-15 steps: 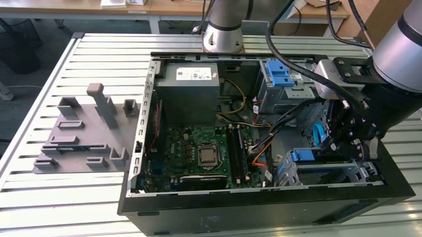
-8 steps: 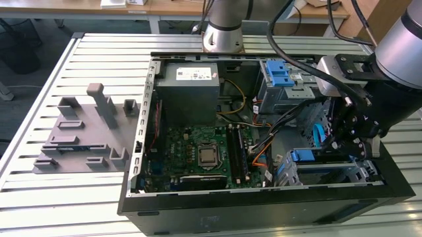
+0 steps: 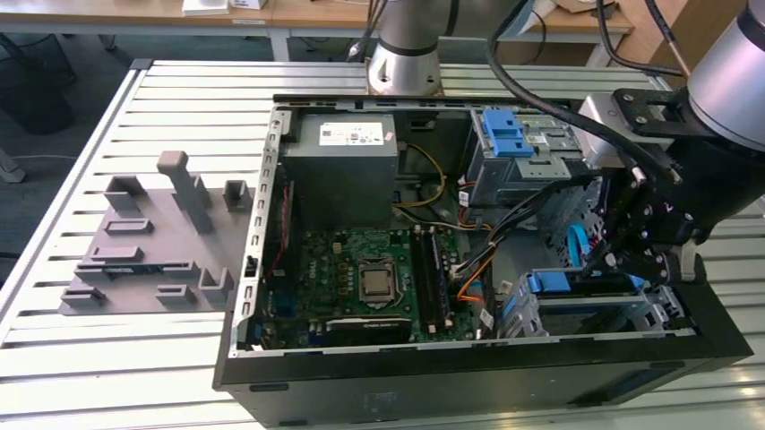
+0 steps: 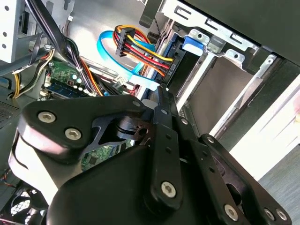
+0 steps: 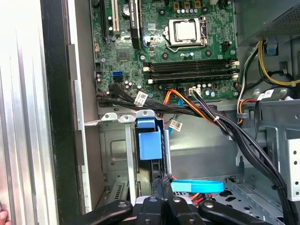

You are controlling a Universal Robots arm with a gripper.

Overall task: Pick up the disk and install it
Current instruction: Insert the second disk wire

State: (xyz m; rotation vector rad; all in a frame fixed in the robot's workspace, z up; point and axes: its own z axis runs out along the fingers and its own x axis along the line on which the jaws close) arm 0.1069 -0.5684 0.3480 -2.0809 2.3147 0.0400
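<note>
We show the gripper (image 3: 651, 260) lowered into the open computer case, directly above the cage (image 3: 622, 313). The disk (image 3: 553, 283) stands on edge inside the cage, and its blue carrier marks the exposed end.

In the first wrist view, the carrier's blue tab identifies the disk (image 5: 150, 143) within the cage (image 5: 117, 154). The gripper (image 5: 161, 180) sits just beside that tab. The claw is clenched, with its tips drawn together at the disk's upper edge. We cannot tell whether they pinch that edge or merely press on it.

In the second wrist view, the gripper (image 4: 161, 96) points into the cage (image 4: 225, 70). The disk (image 4: 192, 44) lies deep in the slot, and the power leads (image 4: 140, 51) run to a plug beside it. A blue ribbon cable (image 5: 197, 186) curls just outside the cage, and the motherboard (image 5: 187, 56) lies beyond the cage.

**Handling.** We judge the disk to be rigid and fairly heavy for its size. Its metal faces look smooth and likely to slip under a light grip. It is probably sensitive to knocks, and its underside circuit should not be squeezed.

**Where to hold.** The plastic carrier flexes, so we judge the best hold to be across the two long metal edges near the middle. The tab would suit guiding only. The slot looks snug, so a tilted disk could bind on the cage rails.
</note>
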